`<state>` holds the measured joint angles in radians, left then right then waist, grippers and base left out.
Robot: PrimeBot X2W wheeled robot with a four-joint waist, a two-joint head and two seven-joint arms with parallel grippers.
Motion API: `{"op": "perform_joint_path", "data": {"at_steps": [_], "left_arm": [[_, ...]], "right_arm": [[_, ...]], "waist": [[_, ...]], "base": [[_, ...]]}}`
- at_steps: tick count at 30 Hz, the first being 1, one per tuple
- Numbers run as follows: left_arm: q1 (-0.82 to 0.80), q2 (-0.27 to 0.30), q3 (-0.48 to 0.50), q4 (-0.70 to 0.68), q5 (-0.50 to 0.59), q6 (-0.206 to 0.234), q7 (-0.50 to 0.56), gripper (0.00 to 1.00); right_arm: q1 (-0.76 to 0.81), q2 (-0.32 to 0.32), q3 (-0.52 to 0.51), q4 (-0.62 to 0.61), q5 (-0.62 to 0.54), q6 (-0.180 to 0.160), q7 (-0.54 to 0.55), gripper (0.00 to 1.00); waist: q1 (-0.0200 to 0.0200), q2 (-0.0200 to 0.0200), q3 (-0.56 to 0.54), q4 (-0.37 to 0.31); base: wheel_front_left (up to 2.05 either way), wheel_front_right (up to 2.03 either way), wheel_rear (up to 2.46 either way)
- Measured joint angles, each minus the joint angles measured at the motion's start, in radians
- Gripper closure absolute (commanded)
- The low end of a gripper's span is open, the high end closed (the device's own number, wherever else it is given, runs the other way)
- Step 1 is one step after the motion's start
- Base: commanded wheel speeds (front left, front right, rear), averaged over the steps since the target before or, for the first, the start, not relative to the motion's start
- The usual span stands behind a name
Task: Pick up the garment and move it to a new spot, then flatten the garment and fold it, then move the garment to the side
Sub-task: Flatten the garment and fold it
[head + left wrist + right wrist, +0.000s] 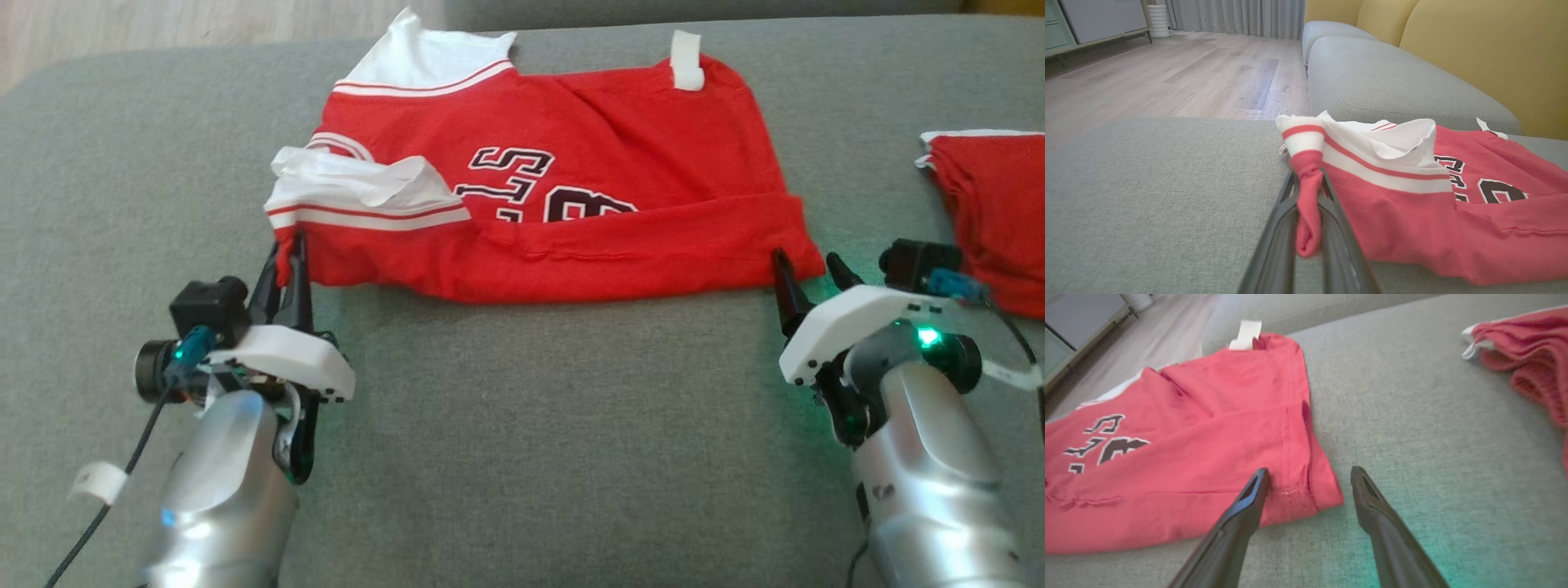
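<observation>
The garment is a red jersey with white striped trim and black lettering, lying folded over on the grey sofa seat. My left gripper is shut on the garment's near left corner; in the left wrist view a bunch of red cloth is pinched between its dark fingers. My right gripper stands open at the garment's near right corner. That corner lies between its spread fingertips, and I cannot tell if they touch it.
A second red garment lies crumpled at the right edge of the seat. Yellow back cushions rise behind the sofa. Wooden floor lies beyond the seat's far edge.
</observation>
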<state>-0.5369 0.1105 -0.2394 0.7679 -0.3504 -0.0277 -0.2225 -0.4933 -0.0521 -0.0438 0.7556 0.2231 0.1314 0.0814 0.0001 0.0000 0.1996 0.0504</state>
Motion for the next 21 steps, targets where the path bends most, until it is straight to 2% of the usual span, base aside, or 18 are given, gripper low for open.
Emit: {"op": "perform_joint_path", "data": {"at_steps": [9, 10, 11, 12, 21], "left_arm": [[-0.01, -0.013, -0.033, -0.032, 0.0, 0.0, 0.011, 1.0], [-0.012, -0.014, -0.036, -0.033, 0.001, 0.0, 0.012, 1.0], [-0.013, -0.015, -0.038, -0.034, 0.001, 0.0, 0.012, 1.0], [-0.013, -0.015, -0.042, -0.034, 0.001, 0.0, 0.012, 1.0], [-0.006, -0.007, -0.047, -0.02, 0.001, 0.003, 0.021, 1.0]], "right_arm": [[-0.162, -0.011, -0.036, 0.212, -0.102, 0.0, 0.064, 0.0], [-0.177, -0.014, -0.025, 0.23, -0.105, 0.0, 0.071, 0.13], [-0.187, -0.016, -0.011, 0.243, -0.108, 0.0, 0.076, 0.6], [-0.197, -0.02, 0.006, 0.256, -0.107, 0.0, 0.078, 1.0], [-0.206, -0.013, 0.048, 0.322, -0.072, 0.0, -0.024, 1.0]], "waist": [[-0.0001, 0.0, 0.023, 0.038], [-0.0001, 0.0, 0.024, 0.041], [-0.0001, 0.0, 0.026, 0.044], [0.0, 0.0, 0.026, 0.046], [0.0, 0.0, -0.005, 0.034]], "base": [[0.0, 0.0, 0.0], [0.0, 0.0, 0.0], [0.0, 0.0, 0.0], [0.0, 0.0, 0.0], [0.0, 0.0, 0.0]]}}
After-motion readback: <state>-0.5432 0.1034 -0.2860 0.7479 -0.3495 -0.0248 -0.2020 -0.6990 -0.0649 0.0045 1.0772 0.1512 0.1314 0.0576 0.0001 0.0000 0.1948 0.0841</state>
